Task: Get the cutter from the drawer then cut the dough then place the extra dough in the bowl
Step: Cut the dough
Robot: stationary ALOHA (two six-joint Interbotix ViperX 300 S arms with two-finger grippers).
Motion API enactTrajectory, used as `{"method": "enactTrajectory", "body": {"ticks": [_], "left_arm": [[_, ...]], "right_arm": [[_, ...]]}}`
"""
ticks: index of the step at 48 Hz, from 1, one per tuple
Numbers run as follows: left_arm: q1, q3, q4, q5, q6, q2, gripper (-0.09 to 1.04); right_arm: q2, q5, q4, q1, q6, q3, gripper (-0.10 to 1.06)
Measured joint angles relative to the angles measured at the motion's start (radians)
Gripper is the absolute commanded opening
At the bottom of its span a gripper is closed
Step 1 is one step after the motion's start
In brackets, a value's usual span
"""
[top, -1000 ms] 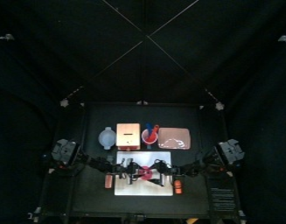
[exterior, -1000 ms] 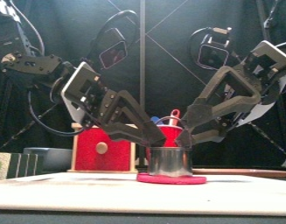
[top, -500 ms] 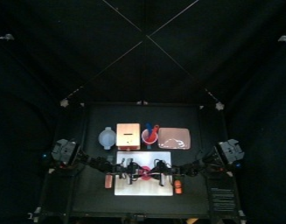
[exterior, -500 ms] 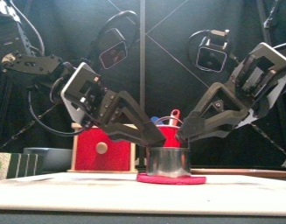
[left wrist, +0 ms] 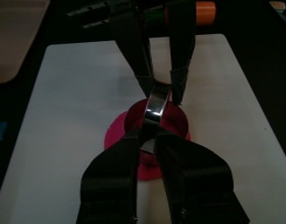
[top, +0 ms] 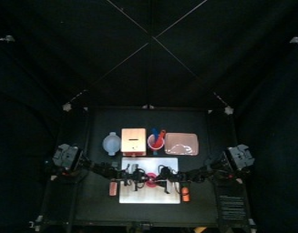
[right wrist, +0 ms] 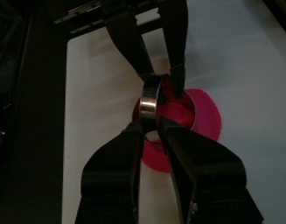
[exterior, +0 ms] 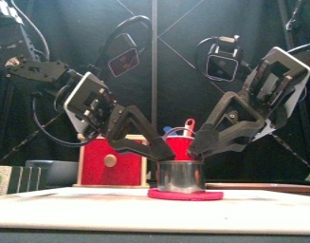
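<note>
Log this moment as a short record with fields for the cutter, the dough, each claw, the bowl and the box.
cutter: round metal cutter, upright on the dough
dough: flat pink dough disc on the white cutting board; no loose piece visible
left claw: shut on the cutter's handle, from the left
right claw: shut on the cutter's handle, from the right
bowl: blue-grey bowl, behind the board, left of the box
box: pale wooden box with a red drawer front, behind the board

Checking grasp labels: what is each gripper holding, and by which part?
The left gripper and right gripper each pinch the handle of the metal cutter, on opposite sides.
</note>
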Motion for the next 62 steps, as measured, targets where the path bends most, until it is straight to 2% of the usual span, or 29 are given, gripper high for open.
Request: {"method": "enactTrajectory", "body": {"ticks": [12, 29, 47, 62], "left_arm": [[-0.002, -0.009, 0.0, 0.035, 0.0, 0.018, 0.41], [0.0, -0.023, -0.002, 0.054, 0.0, 0.051, 0.4], [0.0, -0.037, 0.008, 0.12, 0.0, 0.052, 0.4], [0.0, -0.038, 0.012, 0.121, 0.0, 0.054, 0.39]], "right_arm": [[0.021, 0.021, 0.006, -0.002, 0.0, -0.009, 0.58], [0.054, 0.04, 0.037, -0.006, 0.0, -0.018, 0.58], [0.084, 0.123, 0.04, -0.018, 0.0, -0.057, 0.58], [0.057, 0.13, 0.037, -0.025, 0.0, -0.034, 0.58]]}}
